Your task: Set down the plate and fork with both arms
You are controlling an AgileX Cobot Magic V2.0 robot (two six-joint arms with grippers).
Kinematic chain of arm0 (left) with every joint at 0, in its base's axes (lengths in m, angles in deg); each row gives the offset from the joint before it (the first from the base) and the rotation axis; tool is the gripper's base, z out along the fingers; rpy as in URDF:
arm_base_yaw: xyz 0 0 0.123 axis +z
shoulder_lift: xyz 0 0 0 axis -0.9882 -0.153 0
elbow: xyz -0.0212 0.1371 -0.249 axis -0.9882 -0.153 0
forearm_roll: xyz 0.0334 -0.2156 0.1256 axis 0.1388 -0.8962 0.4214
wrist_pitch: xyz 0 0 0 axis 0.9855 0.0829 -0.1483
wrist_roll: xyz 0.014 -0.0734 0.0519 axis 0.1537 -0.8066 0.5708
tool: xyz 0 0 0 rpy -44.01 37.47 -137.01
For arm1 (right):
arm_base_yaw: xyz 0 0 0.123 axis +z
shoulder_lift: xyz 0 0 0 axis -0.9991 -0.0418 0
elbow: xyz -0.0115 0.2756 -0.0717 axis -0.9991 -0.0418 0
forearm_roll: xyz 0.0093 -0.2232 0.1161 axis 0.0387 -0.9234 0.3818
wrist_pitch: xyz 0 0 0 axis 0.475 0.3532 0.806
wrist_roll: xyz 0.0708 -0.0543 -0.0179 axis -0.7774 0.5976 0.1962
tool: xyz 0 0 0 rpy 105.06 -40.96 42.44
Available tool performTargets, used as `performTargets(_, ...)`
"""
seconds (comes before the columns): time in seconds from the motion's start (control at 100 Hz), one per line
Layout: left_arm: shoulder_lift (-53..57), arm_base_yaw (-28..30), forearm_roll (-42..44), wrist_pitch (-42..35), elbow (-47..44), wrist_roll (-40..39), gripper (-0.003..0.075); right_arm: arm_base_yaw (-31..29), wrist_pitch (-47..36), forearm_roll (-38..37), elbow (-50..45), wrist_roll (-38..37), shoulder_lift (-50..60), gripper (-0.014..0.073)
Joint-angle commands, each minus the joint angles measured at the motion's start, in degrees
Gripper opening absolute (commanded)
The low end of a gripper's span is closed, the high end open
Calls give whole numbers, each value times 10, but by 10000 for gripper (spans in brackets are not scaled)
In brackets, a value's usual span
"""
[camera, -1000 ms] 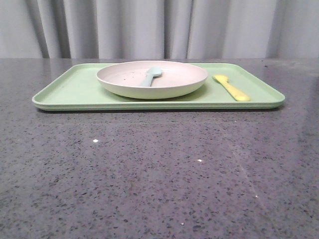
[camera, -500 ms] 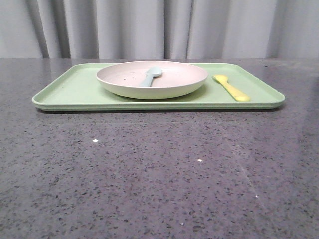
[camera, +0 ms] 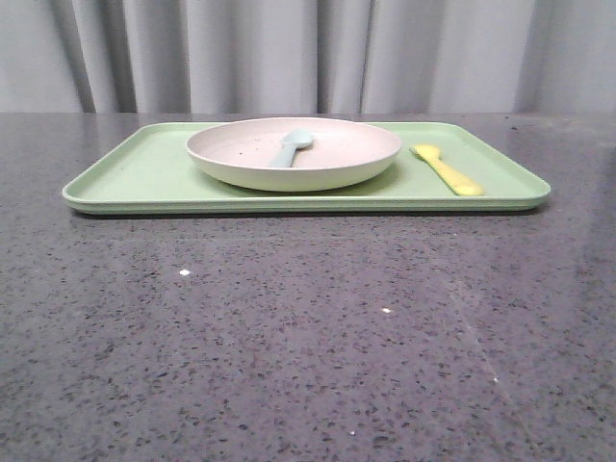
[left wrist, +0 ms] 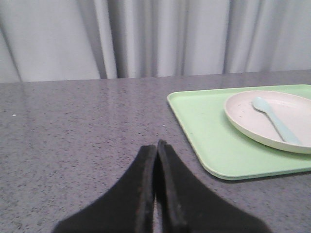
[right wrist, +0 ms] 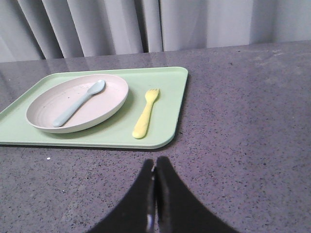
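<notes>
We judged that the task was either just beginning or already finished, since neither arm had hold of anything and both hung back over the bare counter (camera: 308, 327). Our left gripper (left wrist: 156, 150) was closed, its fingers pressed together with nothing between them, and our right gripper (right wrist: 155, 167) was likewise closed and empty. Ahead of the left gripper and off to its right lay the tray (left wrist: 204, 141), with the plate (left wrist: 243, 109) resting on it and a spoon (left wrist: 274, 124) lying inside the plate. Ahead of the right gripper and slightly to its left, the fork (right wrist: 145, 112) lay flat on the tray just beside the plate, not touching it, tines pointing away from the gripper and handle toward it. Both grippers were well apart from these things. If the plate and fork had yet to be moved, we judged the next move would call for both grippers to open, the left to reach forward and rightward for the plate's near rim, and the right to come down over the fork's handle. The fork lay low against the tray, so we expected the right gripper would need to descend almost to the surface to pinch it.
</notes>
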Motion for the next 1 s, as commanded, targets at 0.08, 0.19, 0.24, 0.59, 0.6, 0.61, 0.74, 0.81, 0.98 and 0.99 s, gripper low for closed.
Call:
performTargets(0.08,26,18,11,-126,-45,-3,-20,-1,-42,-11,14,6,-5,-68)
performTargets(0.19,54,18,44,-160,-80,-3,-20,-1,-42,-11,14,6,-5,-68)
performTargets(0.24,66,18,51,-167,-97,-3,-20,-1,-42,-11,14,6,-5,-68)
performTargets(0.59,159,19,146,-124,-170,-115,-20,-1,-42,-11,14,6,-5,-68)
performTargets(0.6,159,19,146,-122,-170,-115,-20,-1,-42,-11,14,6,-5,-68)
performTargets(0.61,158,20,146,-117,-170,-115,-20,-1,-42,-11,14,6,-5,-68)
performTargets(0.74,158,37,140,-109,-171,-115,-20,-1,-41,-11,14,6,-6,-68)
performTargets(0.81,158,45,136,-109,-171,-115,-20,-1,-41,-11,14,6,-6,-68)
performTargets(0.98,158,48,136,-112,-170,-115,-20,-1,-41,-11,14,6,-6,-68)
performTargets(0.99,158,48,136,-112,-170,-115,-20,-1,-41,-11,14,6,-6,-68)
